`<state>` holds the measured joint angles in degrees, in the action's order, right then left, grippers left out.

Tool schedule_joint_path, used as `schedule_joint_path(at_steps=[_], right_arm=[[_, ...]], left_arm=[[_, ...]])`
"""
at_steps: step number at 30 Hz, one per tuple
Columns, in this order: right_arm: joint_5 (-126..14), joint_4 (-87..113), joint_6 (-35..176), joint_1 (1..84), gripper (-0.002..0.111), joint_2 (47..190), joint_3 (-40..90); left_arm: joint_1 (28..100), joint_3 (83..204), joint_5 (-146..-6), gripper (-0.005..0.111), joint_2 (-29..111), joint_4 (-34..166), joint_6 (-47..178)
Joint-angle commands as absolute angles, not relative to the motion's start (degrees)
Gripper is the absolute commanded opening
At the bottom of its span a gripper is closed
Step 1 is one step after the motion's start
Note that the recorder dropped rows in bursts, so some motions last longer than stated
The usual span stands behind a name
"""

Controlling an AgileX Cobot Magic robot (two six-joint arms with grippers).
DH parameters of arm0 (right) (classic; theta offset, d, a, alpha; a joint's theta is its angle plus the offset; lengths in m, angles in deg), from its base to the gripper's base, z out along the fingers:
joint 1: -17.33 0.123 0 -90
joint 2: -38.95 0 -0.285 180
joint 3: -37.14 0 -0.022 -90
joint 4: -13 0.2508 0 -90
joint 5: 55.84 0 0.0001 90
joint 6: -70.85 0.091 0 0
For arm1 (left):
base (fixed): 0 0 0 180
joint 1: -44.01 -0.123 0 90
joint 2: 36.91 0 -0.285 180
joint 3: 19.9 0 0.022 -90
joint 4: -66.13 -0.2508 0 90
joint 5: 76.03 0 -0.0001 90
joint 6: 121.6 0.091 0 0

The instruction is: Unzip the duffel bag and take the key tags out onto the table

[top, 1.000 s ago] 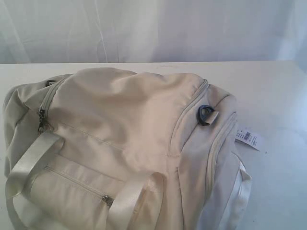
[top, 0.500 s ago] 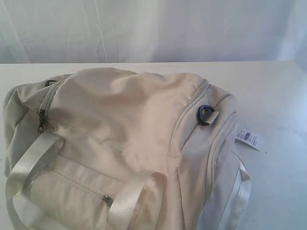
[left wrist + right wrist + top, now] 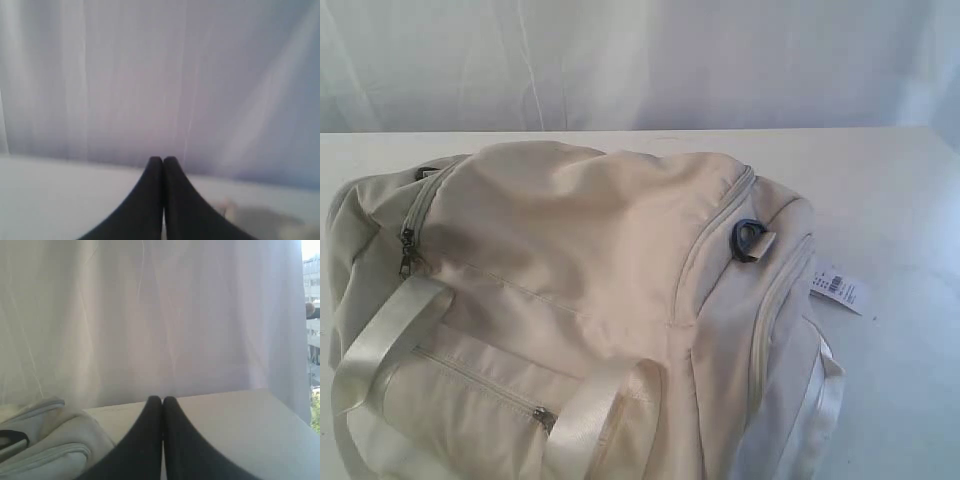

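Worktop: the table [image 3: 890, 190] was plain white and flat, bare along its far edge and toward its right edge.
Room: a pale, softly pleated curtain [image 3: 640, 60] hung behind the far edge. In the right wrist view a strip of window [image 3: 312, 315] showed buildings beyond the curtain.
Bag position: the duffel bag [image 3: 570, 260] lay over the left and middle of the worktop, set back from the far edge. It ran out of frame on the near side.
Bag state: the main zipper looked closed, its metal pull [image 3: 407, 258] at the left end. The side pocket zip pull [image 3: 544, 418] sat by the webbing handles [image 3: 380, 335].
Fittings: a black D-ring [image 3: 748, 240] stood at the right end. A white paper label [image 3: 838, 288] lay on the table just beside that end.
Left gripper [image 3: 163, 161]: jaws pressed together, holding nothing, up over the worktop and facing the curtain.
Right gripper [image 3: 163, 400]: jaws pressed together, holding nothing, with the bag's end beside it.
Change from one second earlier: the left gripper rose. Bag, label and D-ring stayed in the same places.
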<state>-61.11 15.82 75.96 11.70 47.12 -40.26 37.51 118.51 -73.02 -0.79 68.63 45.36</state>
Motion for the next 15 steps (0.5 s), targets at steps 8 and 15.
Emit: schedule_joint_path(at_steps=[8,15], right_arm=[[-60.94,15.91,85.62,11.95,0.0,46.74,-40.07],[-58.7,15.91,94.02,11.95,0.0,46.74,-40.07]], left_arm=[[39.07,140.56,-139.0,0.0,36.38,112.79,102.1],[39.07,147.53,-131.67,0.0,46.8,111.68,98.13]])
